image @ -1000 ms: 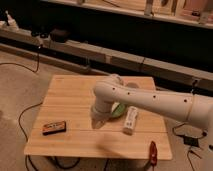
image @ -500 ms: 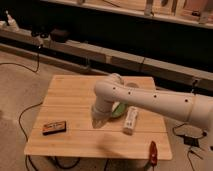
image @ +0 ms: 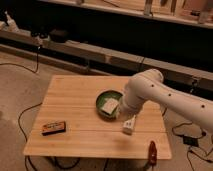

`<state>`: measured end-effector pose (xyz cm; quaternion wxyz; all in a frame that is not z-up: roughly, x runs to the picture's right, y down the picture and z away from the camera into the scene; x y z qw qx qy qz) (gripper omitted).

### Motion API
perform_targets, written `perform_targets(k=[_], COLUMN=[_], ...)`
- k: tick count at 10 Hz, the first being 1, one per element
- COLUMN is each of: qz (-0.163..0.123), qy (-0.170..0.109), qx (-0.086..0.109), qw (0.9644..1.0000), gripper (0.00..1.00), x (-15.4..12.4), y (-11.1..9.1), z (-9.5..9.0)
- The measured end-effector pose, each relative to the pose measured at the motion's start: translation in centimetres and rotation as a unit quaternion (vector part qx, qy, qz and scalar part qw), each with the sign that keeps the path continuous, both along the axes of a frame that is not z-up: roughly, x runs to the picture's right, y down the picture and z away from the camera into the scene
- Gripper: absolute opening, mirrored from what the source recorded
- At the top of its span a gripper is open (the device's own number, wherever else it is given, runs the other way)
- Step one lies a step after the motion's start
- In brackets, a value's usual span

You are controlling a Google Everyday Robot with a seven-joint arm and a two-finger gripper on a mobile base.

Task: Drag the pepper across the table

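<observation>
Pepper (image: 150, 152): lies at the near edge of the table (image: 75, 92), close to the near right corner as my camera shows it. Nothing touches it.
Claw: the gripper (image: 122, 114) sits at the end of the white arm (image: 150, 92), high over the table's middle, between the green bowl (image: 100, 102) and the white bottle (image: 129, 125). I read it as closed, fingers together, with nothing held.
Just changed: over the last second the arm's end has swung from the middle of the table toward the right edge, uncovering the bowl. The pepper, the bottle and the dark box (image: 54, 128) have not shifted.
Meaning for the task: I judge this to be approach only. The drag has not begun, and the claw is well apart from the pepper.
Next call: bring the claw on to the near edge without knocking the bottle, which lies between claw and pepper.
</observation>
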<state>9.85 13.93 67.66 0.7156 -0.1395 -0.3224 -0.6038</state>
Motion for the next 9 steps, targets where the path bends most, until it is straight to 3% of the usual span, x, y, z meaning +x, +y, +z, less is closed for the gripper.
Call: perform_targets(k=[4,6,7,9], qz=[0.005,0.023,0.044,0.073], qy=[0.0,0.024,0.053,0.105], qx=[0.0,-0.033,-0.059,-0.105], qw=[1.0,0.9989,0.9959,0.9862], gripper=[0.05,0.05,0.05,0.05], x=[0.4,3.5,6.8,12.2], y=[-0.1,1.7,3.3,6.6], z=[-0.2,-1.0,-1.8,-3.3])
